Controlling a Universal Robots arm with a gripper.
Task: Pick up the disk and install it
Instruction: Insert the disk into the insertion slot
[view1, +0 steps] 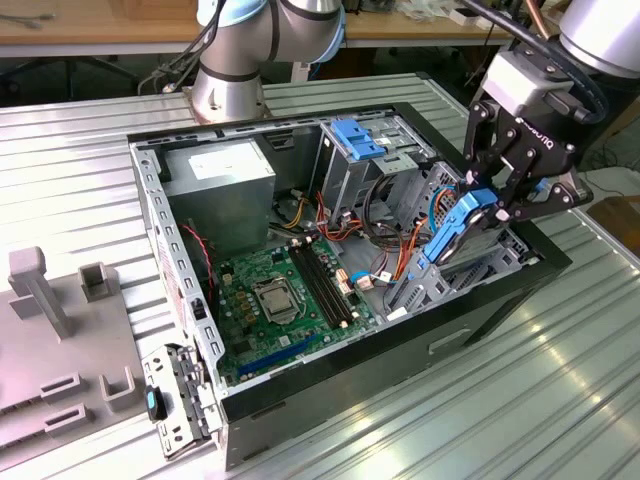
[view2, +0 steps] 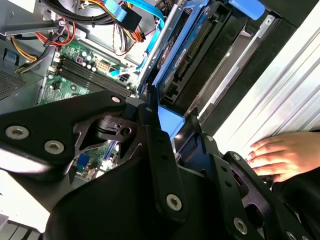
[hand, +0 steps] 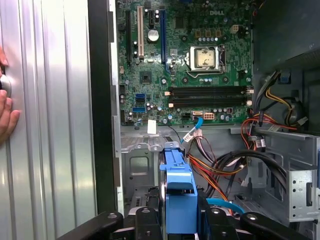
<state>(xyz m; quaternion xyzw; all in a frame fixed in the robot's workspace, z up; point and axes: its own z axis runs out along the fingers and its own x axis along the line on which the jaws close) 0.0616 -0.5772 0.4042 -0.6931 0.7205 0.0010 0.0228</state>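
Disk (view1: 452, 232) is clamped in my gripper (view1: 488, 207), fingers closed tight on the upper end of its blue carrier frame. Its long axis slants: the held end is up & toward the exterior view's right, the free end is down & left, dipping into the drive bay at the right near corner of the open PC case (view1: 300, 385). It stands on edge, not flat. In the first wrist view the disk (hand: 179, 200) sits btw my two black fingers (hand: 147, 225), blue frame facing the cam; in the second wrist view the disk (view2: 172, 126) runs lengthwise away from my grip along the case wall. Count: 1 disk, 1 gripper, 1 case, 1 mobo (view1: 275, 300) w/ 2 dark RAM sticks (hand: 207, 91), 1 grey PSU (view1: 220, 180) at the far left inside, 1 light-blue latch piece (view1: 358, 138) on the metal cage at the far side. One person's hand (view2: 285, 155) lies flat on the ribbed metal table (view1: 520, 400), just beside the case. My wrist comes in from the exterior view's upper right, the gripper points almost straight down into the case; arm base (view1: 235, 75) stands on the table's far side, just beyond the case.
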